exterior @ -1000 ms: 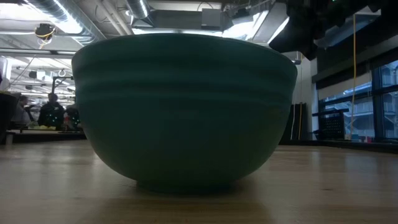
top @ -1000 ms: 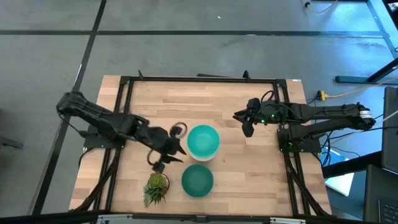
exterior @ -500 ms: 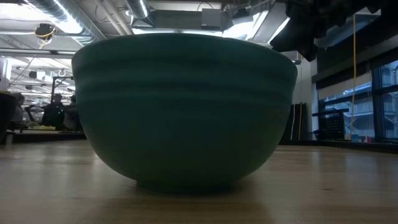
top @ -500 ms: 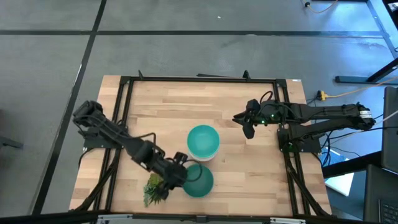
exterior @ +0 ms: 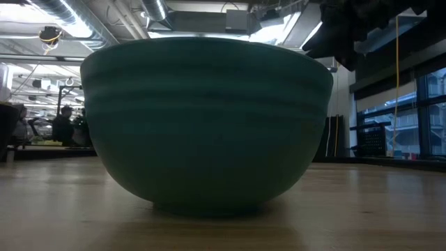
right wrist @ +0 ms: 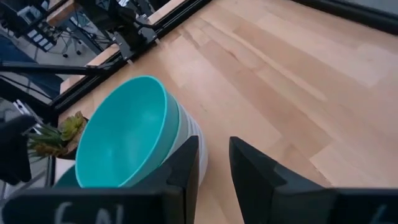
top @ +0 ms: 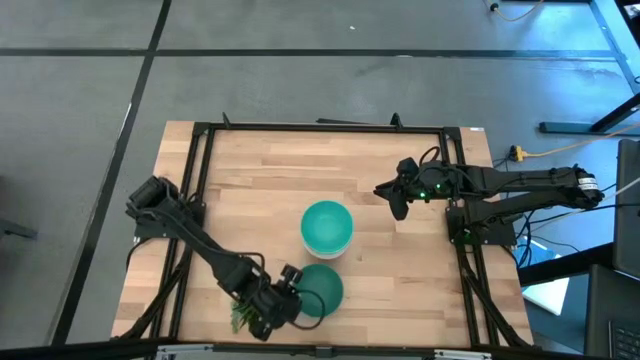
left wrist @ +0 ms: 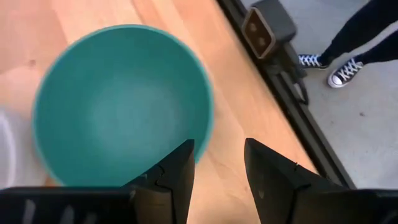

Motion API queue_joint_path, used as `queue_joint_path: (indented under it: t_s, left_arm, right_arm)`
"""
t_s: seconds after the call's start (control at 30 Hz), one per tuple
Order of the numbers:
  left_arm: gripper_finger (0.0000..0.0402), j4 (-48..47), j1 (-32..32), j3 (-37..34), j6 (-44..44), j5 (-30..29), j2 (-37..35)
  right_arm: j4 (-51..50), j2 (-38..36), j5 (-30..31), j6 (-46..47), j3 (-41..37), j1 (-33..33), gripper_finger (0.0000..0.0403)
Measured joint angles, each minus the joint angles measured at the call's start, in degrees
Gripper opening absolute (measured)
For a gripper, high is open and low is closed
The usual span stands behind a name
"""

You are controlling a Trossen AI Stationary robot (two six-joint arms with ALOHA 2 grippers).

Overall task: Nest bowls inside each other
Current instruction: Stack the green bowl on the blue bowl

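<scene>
A dark teal bowl (top: pixel 322 287) stands alone near the table's near edge and fills the low view (exterior: pixel 205 125). A lighter teal bowl (top: pixel 327 226) sits nested on top of a stack of paler and white bowls (right wrist: pixel 194 140) at the table's middle. My left gripper (top: pixel 292 303) is open at the dark bowl's left side. In the left wrist view (left wrist: pixel 217 165) one finger (left wrist: pixel 177 177) hangs over the bowl's inside by its rim (left wrist: pixel 204 127) and the other stands outside it; I cannot tell whether they touch. My right gripper (top: pixel 397 203) hovers to the right of the stack, its fingers a little apart (right wrist: pixel 214 165).
A small green potted plant (top: pixel 243 316) stands at the near left, mostly under my left arm, and shows in the right wrist view (right wrist: pixel 59 134). A black metal frame (top: pixel 320 128) rims the table. A person's legs (left wrist: pixel 348 43) stand on the floor beyond the near edge.
My left gripper has swung from beside the stack toward the table's near edge, passing over the plant, and now stands at the dark teal bowl's left rim. The bowls have kept their places.
</scene>
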Motion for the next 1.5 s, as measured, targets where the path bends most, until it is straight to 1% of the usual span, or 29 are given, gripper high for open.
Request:
queue_joint_path:
  t_s: [0.1, 0.2, 0.3, 0.37, 0.5, 0.73, 0.97, 1.23, 1.5]
  left_arm:
    - [0.0133, 1.08, -0.92, 0.00, -0.02, -0.76, 0.65]
    - [0.0133, 3.39, -1.71, -0.05, 0.60, -5.31, 1.16]
    - [0.0133, 5.91, -1.93, 0.00, 4.76, -7.65, 2.22]
    - [0.0133, 7.35, -1.78, 0.00, 6.05, -7.63, 3.06]
    - [0.0133, 7.14, -0.89, -0.01, 6.03, -7.17, 4.46]
    - [0.0133, 7.69, 0.44, -0.05, 5.99, -4.01, 5.42]
    - [0.0133, 7.75, 0.20, -0.05, 6.25, -1.67, 5.47]
    - [0.0133, 8.34, 0.15, -0.05, 6.06, -1.17, 8.49]
    - [0.0133, 8.38, 1.17, -0.05, 4.76, -3.31, 8.86]
  right_arm:
    - [0.01, 0.02, 0.02, 1.94, 0.00, 0.06, 0.0091]
    - [0.00, 0.04, 0.04, 2.79, 0.00, 0.14, 0.0091]
    - [0.03, 0.04, 0.13, 2.91, 0.00, 0.43, 0.0091]
    - [-0.03, 0.04, 0.15, 4.05, 0.00, 0.58, 0.0091]
    - [-0.16, 0.04, 0.17, 4.20, 0.00, 1.05, 0.0091]
    - [-0.34, 0.04, 0.17, 4.12, 0.00, 1.37, 0.0091]
    - [-0.45, 0.04, 0.17, 4.05, 0.00, 1.35, 0.0091]
    - [-0.76, 0.04, 0.17, 4.00, 0.00, 1.35, 0.0090]
    - [-0.77, 0.04, 0.17, 4.04, 0.00, 1.35, 0.0091]
